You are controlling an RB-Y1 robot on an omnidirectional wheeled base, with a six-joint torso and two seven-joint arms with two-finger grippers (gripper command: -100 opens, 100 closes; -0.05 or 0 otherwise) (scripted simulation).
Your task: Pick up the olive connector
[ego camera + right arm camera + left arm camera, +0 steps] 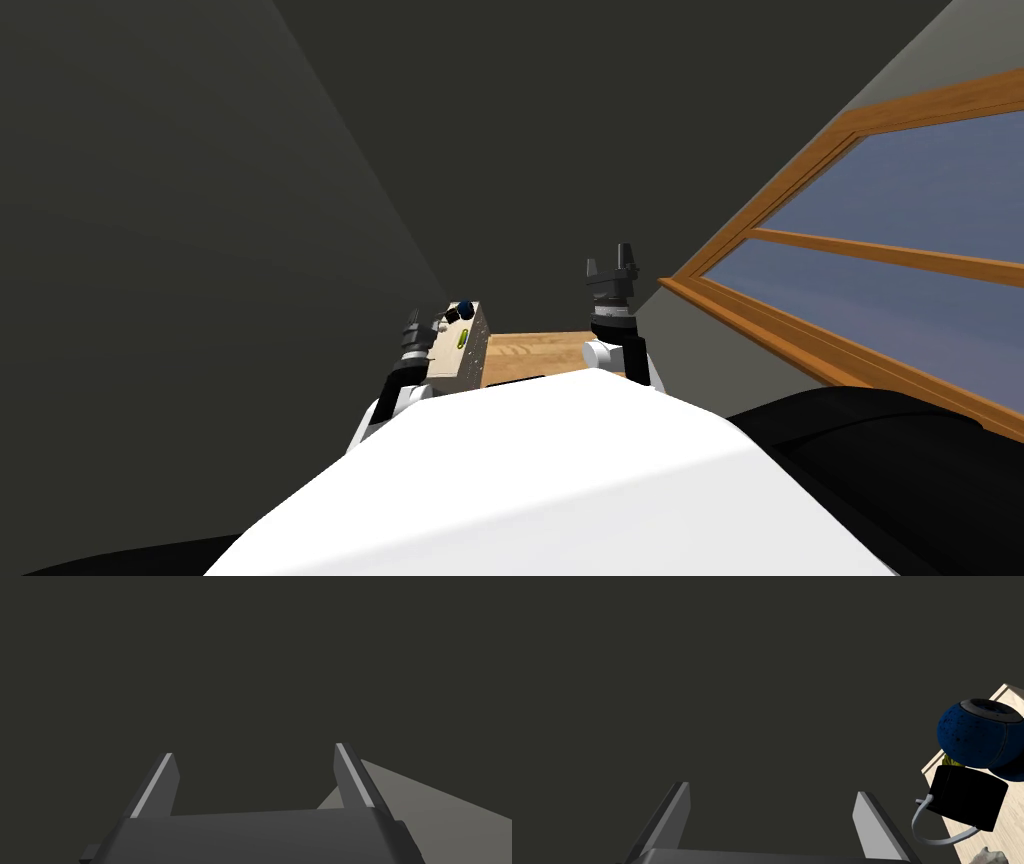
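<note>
An olive-yellow connector [463,338] lies on top of a small pale wooden stand [452,366], just nearer to me than a dark blue ball [465,310]. In the left wrist view only a sliver of the connector [953,762] peeks out between the blue ball [974,733] and a black box [964,798] with a white cable [937,836]. My left gripper [413,325] [772,811] is open and empty, off to the left of the stand and pointing past it at a dark wall. My right gripper [612,265] [255,781] is raised on the right, open and empty.
A dark wall stands close behind the stand. A strip of wooden floor [530,355] shows between my arms. A wood-framed window [880,260] runs along the right. A small pale grey lump [989,857] lies on the stand near the black box.
</note>
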